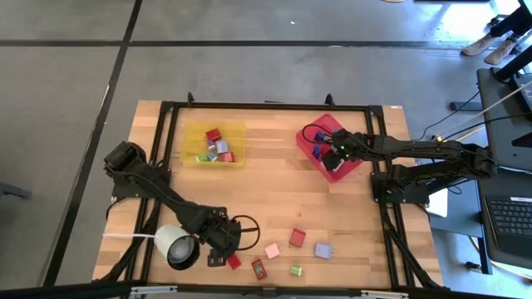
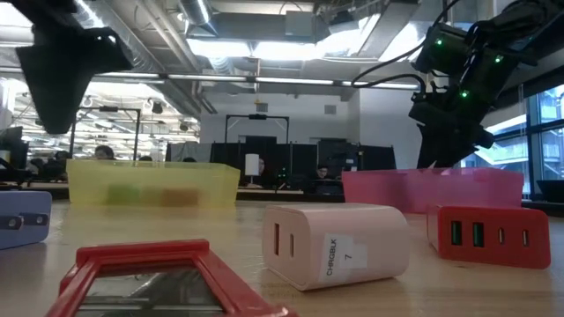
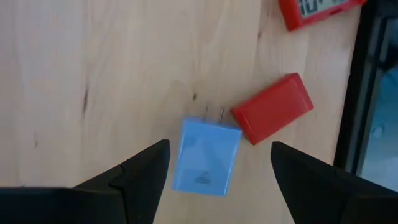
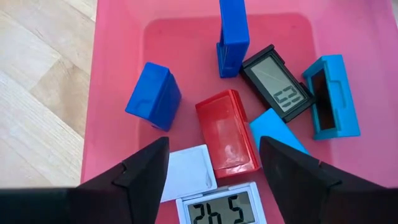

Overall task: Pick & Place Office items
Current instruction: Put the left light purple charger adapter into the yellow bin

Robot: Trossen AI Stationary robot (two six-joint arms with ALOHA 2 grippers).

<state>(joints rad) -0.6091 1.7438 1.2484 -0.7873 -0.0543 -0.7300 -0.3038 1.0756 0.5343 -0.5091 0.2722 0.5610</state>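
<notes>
My left gripper (image 3: 217,146) hangs open over the table's near edge (image 1: 223,245). Its fingers stand on either side of a light blue plug block (image 3: 207,155) that lies flat on the wood, without touching it. A red block (image 3: 273,109) lies right beside the blue one, and a red clock (image 3: 317,9) lies farther off. My right gripper (image 4: 214,143) is open above the red tray (image 1: 353,133) and holds nothing. Below it lie blue blocks (image 4: 153,96), a red block (image 4: 225,130), a white block (image 4: 186,171) and small clocks (image 4: 278,81).
A yellow tray (image 1: 191,158) at the far left holds several blocks. Loose near the near edge lie a pink block (image 1: 272,250), a red one (image 1: 297,237), a lilac one (image 1: 322,249) and a green one (image 1: 296,270). A white round lamp-like object (image 1: 174,247) sits beside my left gripper.
</notes>
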